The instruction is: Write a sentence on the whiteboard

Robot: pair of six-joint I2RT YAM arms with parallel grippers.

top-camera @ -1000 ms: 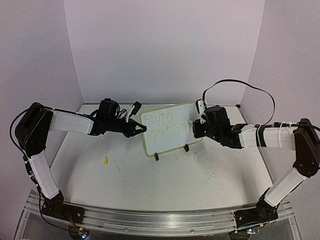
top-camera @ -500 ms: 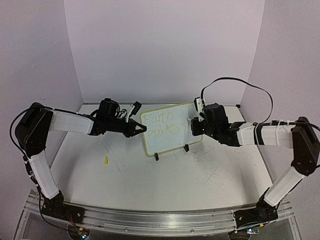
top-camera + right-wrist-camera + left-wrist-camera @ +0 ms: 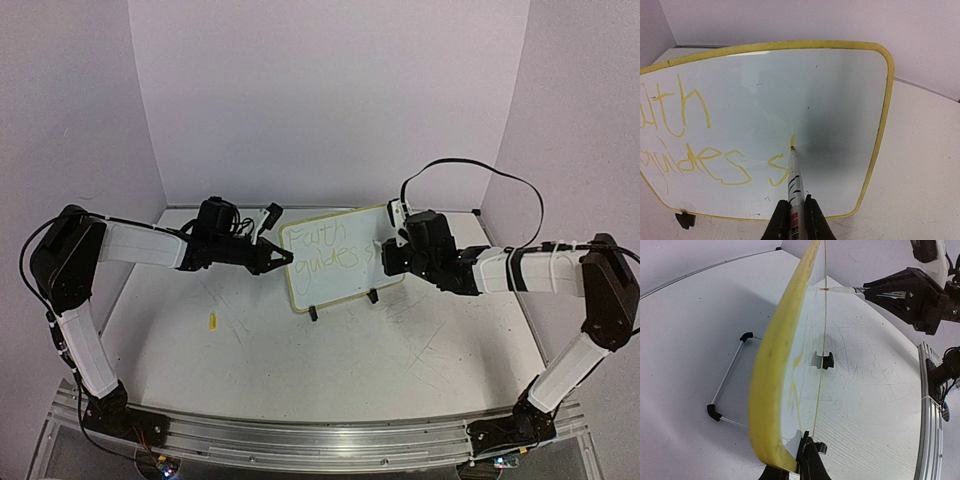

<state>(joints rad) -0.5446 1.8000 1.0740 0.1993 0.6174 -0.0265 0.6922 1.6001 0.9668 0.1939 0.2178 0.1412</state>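
Note:
The whiteboard (image 3: pixel 335 262) stands tilted at the table's back middle, with a yellow rim and yellow writing "Faith guides s". My left gripper (image 3: pixel 286 258) is shut on its left edge; in the left wrist view the rim (image 3: pixel 771 365) runs edge-on up from my gripper (image 3: pixel 796 464). My right gripper (image 3: pixel 388 252) is shut on a white marker (image 3: pixel 796 182). The marker's orange tip touches the board (image 3: pixel 805 85) at a short new yellow stroke right of the "s". The marker (image 3: pixel 840 290) also shows in the left wrist view.
A small yellow piece (image 3: pixel 212 321) lies on the table left of centre. The board's wire stand (image 3: pixel 728 374) reaches behind it, and black clip feet (image 3: pixel 825 360) sit at its lower edge. Walls close in the back and both sides.
My right gripper has shifted slightly left against the board, and a short new yellow stroke has appeared after the "s". The left arm and the board have not moved.

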